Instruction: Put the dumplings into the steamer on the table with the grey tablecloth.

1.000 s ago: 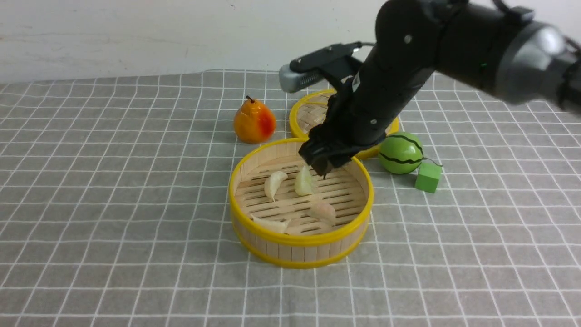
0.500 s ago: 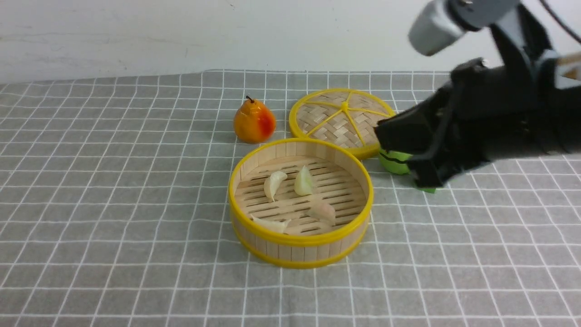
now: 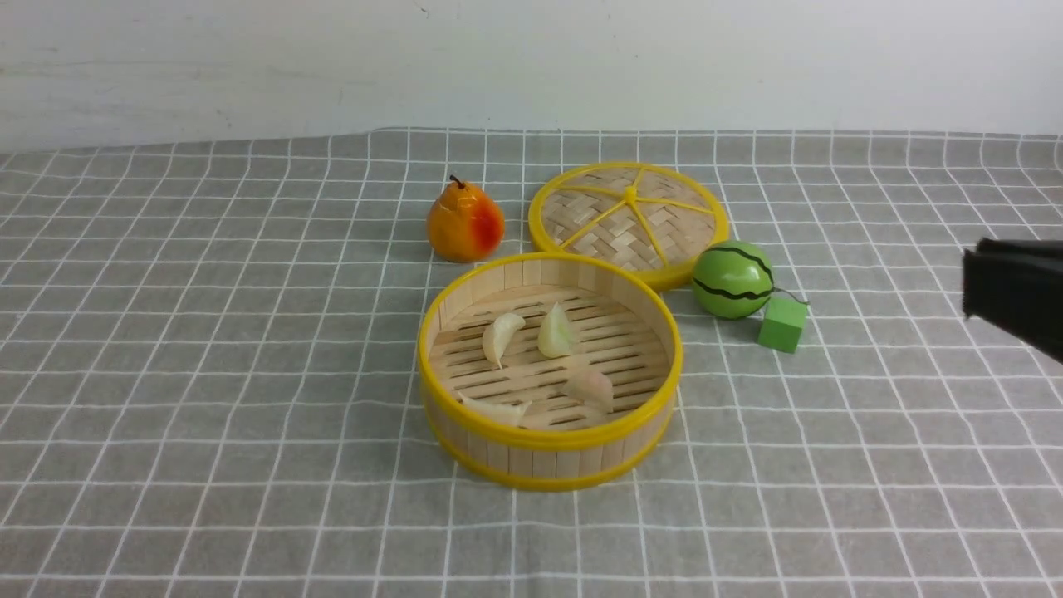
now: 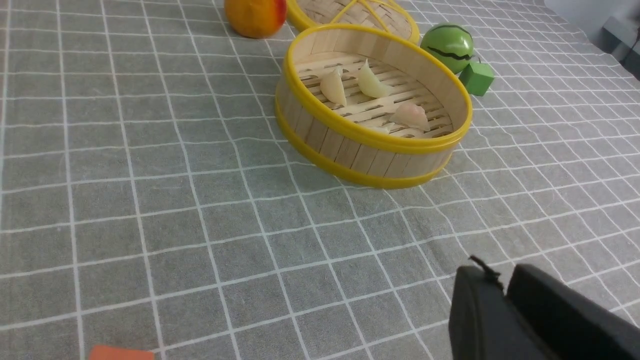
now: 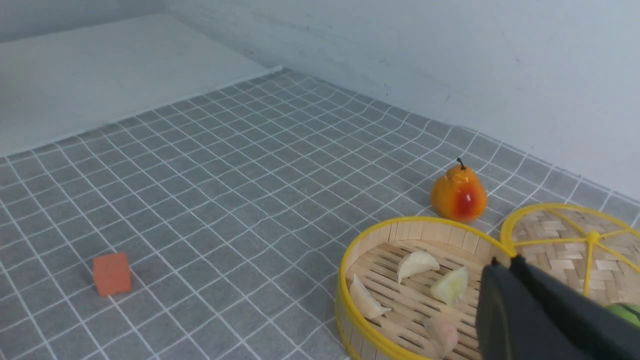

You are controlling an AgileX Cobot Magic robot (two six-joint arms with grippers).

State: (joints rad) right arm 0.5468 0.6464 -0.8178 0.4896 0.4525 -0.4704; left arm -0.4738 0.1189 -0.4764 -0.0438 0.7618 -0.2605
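Bamboo steamer [image 3: 552, 461] has all four dumplings [image 3: 502, 339] in it, one kinda pinkish. Right pincer [image 5: 506, 265] is shut, but honestly can't tell with the left pincer [image 4: 500, 280].

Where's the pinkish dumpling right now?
Front view: the pinkish dumpling lies inside the steamer, toward its near right side, right of the nearest pale dumpling.

Glossy, smooth plastic-looking skin on the pear [image 3: 466, 223] at twelve o'clock; pale slatted wood in the steamer [image 3: 551, 461] at centre, woven wood-like strips across the lid [image 3: 606, 228], matt grey cloth [image 3: 249, 374] underneath!
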